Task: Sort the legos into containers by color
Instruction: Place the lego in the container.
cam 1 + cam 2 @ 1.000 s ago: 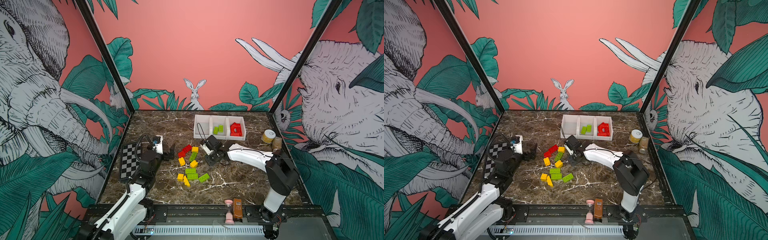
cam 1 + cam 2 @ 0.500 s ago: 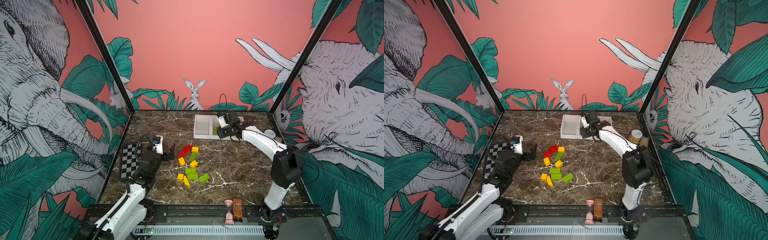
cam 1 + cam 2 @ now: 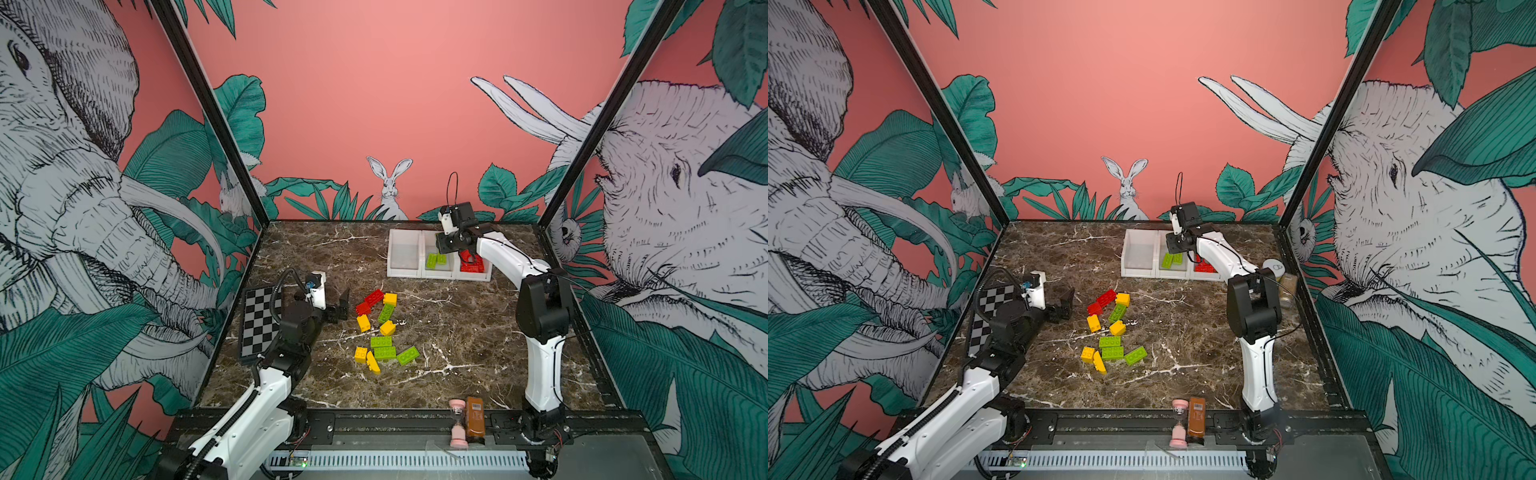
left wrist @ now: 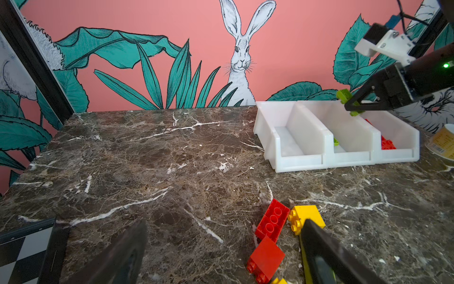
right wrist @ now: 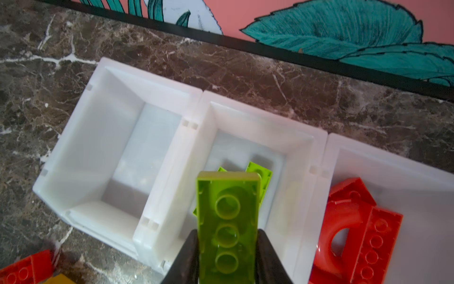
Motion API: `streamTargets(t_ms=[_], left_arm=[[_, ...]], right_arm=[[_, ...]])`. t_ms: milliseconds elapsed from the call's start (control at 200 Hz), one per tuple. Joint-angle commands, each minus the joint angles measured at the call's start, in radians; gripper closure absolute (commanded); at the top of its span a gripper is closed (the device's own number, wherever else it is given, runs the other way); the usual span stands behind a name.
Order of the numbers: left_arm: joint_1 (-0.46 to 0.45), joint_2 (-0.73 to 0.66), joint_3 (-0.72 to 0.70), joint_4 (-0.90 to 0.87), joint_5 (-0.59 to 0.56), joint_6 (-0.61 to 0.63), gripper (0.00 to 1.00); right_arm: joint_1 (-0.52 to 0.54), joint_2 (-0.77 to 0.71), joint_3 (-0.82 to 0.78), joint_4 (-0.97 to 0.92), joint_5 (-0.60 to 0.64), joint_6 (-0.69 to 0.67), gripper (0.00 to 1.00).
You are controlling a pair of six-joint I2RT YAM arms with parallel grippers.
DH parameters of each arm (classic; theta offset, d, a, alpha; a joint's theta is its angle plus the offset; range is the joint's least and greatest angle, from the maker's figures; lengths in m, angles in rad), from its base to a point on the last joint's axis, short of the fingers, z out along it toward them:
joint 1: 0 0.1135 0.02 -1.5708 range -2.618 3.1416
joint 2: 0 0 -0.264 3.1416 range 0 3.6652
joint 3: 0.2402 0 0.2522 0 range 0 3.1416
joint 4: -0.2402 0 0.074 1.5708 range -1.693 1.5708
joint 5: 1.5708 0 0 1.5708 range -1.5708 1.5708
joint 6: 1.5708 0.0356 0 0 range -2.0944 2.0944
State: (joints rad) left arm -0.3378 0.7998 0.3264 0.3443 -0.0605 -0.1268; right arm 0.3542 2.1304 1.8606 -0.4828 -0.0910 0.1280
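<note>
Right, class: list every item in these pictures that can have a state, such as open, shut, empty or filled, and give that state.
left gripper: open, holding nothing.
right gripper: shut on lime green brick, over the middle bin.
left-hand bin: empty.
middle bin: holds two green bricks.
right-hand bin: holds red bricks, including an arch.
loose bricks: unsorted on the table.
</note>
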Motion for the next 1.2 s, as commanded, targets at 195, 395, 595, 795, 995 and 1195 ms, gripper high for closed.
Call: streamTargets(t_ms=[195,395,595,795,995,1195], left_arm=[[-0.003,-0.008,-0.010,0.010,-0.002,0.007,0.01],[-0.003,-0.007,-0.010,0.010,-0.001,0.007,0.02],[-0.003,-0.002,-0.009,0.012,-0.001,0.007,0.01],[-0.003,-0.002,-0.009,0.012,-0.001,0.007,0.01],[-0.004,-0.001,-0.009,0.012,0.000,0.006,0.02],[-0.003,-0.010,-0.009,0.009,0.000,0.006,0.02]], right_arm=[[-0.003,0.121,0.120,0.021,-0.038,0.060,0.68],[-0.001,0.154,0.131,0.041,-0.083,0.093,0.68],[0.005,0.164,0.107,0.052,-0.099,0.100,0.67],[0.011,0.161,0.101,0.047,-0.090,0.092,0.57],[0.012,0.143,0.116,0.009,-0.072,0.068,0.42],[0.049,-0.034,-0.045,-0.017,-0.063,0.021,0.36]])
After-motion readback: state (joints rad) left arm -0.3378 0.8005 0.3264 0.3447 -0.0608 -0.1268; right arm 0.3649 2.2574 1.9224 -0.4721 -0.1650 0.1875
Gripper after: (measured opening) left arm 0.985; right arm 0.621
